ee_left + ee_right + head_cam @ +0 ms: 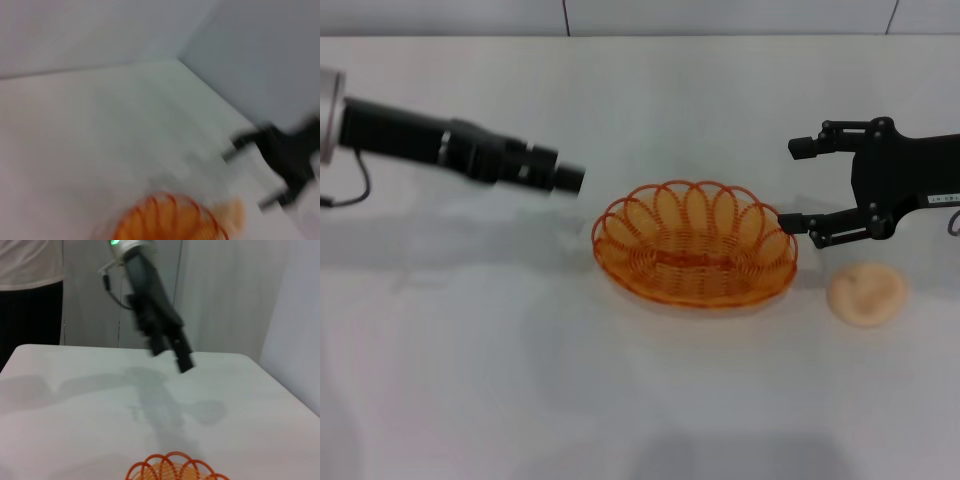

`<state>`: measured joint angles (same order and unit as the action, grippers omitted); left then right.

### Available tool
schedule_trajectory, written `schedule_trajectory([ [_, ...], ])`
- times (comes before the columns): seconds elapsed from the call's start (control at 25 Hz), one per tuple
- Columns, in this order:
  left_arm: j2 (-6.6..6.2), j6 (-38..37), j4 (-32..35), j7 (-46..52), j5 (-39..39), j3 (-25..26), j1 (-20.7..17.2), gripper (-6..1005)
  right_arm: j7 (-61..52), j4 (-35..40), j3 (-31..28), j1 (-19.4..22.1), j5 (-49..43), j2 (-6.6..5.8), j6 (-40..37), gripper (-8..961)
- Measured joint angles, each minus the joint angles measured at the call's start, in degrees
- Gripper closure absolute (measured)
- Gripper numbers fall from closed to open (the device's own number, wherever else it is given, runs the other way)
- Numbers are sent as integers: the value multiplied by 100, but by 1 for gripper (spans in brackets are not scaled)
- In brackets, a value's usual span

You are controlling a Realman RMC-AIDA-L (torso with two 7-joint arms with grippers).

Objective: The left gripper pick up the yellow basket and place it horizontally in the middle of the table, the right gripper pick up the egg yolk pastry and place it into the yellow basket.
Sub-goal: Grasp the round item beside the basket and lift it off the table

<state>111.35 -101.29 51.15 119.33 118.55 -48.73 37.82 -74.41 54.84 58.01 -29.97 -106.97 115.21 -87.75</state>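
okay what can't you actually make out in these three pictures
- Left gripper: motion-blurred in the head view and right wrist view, so its finger gap is unreadable.
- Egg yolk pastry: only a smear behind the yellow basket in the left wrist view.
- Yellow basket: cut off by the frame edge in both wrist views.
- Right gripper: open, clear of the pastry.

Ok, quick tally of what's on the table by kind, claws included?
Baskets: 1, the yellow basket, empty.
Pastries: 1, the egg yolk pastry, on the table beside it.
Claws: 2, left claw, right claw open.
Total: 4.
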Motion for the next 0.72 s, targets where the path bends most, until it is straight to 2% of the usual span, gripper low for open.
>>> schedule_trajectory([
  [0.2,-39,-329,29,-966,294,-6,-130,272,-98,9,0,63,66,4,-73,114],
  [0.48,-200,-651,283,-2494,485,13,-460,273,-452,10,0,81,88,10,-194,115],
  [0.64,-194,-625,369,-3257,482,203,-701,274,-623,10,3,102,88,1,-220,115],
  [0.72,-118,-615,284,-3767,491,342,-835,274,-742,57,18,138,69,-12,-250,115],
])
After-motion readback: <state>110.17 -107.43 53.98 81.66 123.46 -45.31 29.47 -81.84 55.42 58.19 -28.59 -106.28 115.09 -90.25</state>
